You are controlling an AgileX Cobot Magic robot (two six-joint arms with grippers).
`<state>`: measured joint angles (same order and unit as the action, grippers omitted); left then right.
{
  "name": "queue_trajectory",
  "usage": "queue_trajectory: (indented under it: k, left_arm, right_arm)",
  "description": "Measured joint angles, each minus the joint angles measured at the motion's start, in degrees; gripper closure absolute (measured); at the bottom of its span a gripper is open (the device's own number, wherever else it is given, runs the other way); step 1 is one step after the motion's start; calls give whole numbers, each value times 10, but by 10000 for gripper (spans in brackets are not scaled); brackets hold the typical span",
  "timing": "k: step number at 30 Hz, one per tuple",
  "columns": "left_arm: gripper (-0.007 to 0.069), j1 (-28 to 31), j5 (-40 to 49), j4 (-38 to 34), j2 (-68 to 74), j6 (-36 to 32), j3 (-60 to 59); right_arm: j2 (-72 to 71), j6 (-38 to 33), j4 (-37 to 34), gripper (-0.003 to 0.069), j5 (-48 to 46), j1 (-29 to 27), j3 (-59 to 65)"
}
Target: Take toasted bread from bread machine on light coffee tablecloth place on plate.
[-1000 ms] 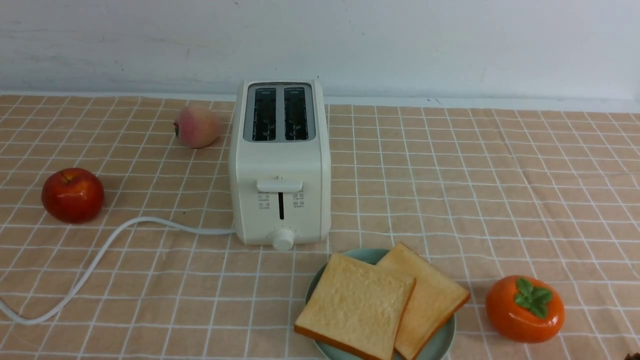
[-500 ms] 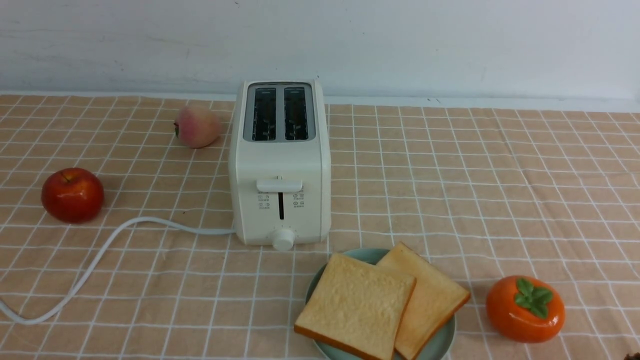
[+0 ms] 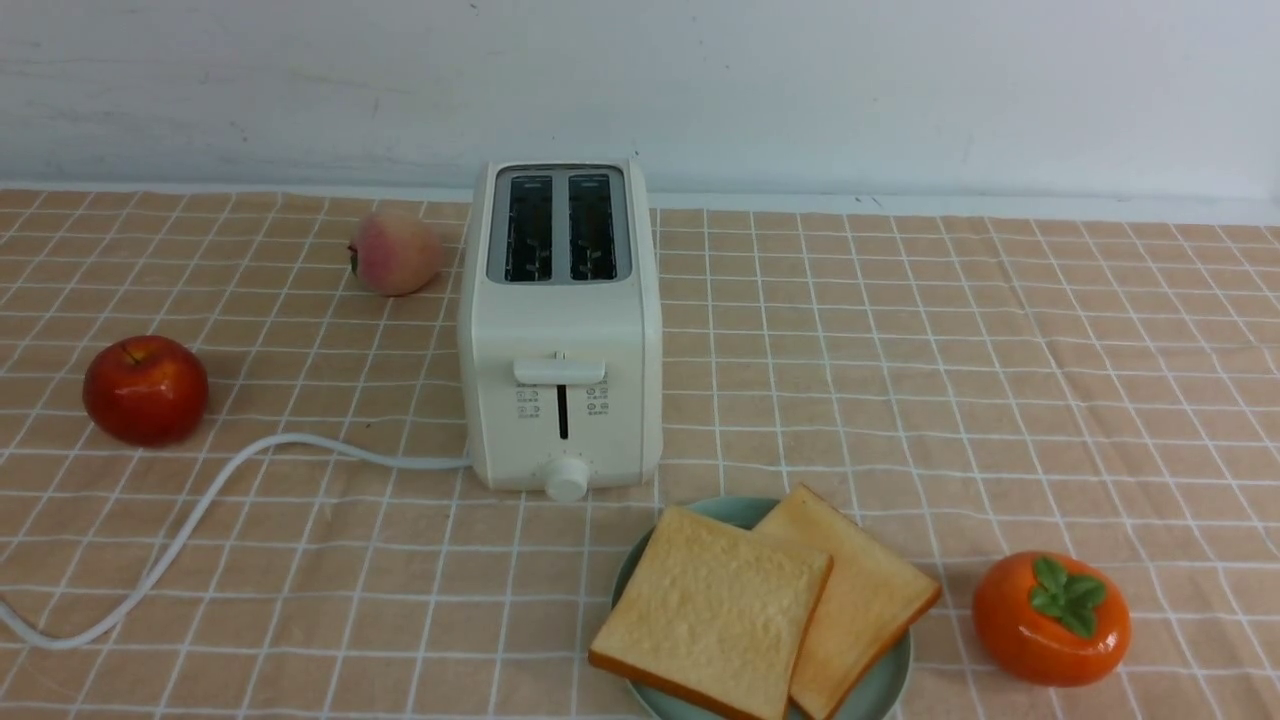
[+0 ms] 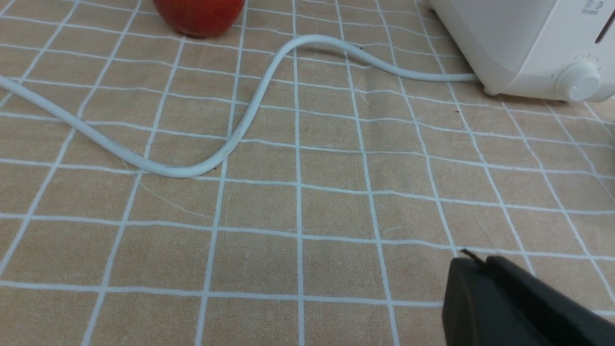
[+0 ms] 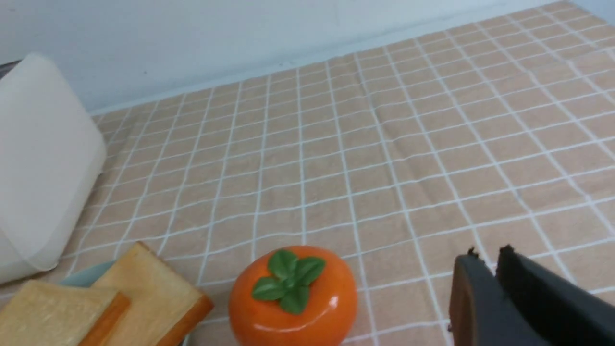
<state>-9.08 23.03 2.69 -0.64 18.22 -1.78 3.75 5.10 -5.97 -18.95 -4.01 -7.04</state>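
The left fingers (image 4: 473,262) are clenched on nothing above the light coffee tablecloth (image 3: 950,380); the right fingers (image 5: 485,257) stand slightly parted, empty. Both slices of toasted bread (image 3: 715,610) lie overlapping on the plate (image 3: 885,690), before the bread machine (image 3: 560,330).

Plate (image 3: 745,512) mostly hidden, its rim showing

Toasted bread (image 3: 760,610): two golden slices, overlapping, flat on the plate.
Plate (image 3: 885,690): pale mint-blue, just before the toaster.
Bread machine (image 3: 560,330): cream-white, upright, slots empty.
Tablecloth (image 3: 950,380): peach-tan, white grid.
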Motion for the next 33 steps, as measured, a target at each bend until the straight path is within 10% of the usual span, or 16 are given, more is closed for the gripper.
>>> queue_trajectory:
  k: [33]
  left_arm:
    - [589, 0, 0, 0, 0, 2, 0]
  right_arm:
    - [-43, -7, 107, 548, -28, -25, 80]
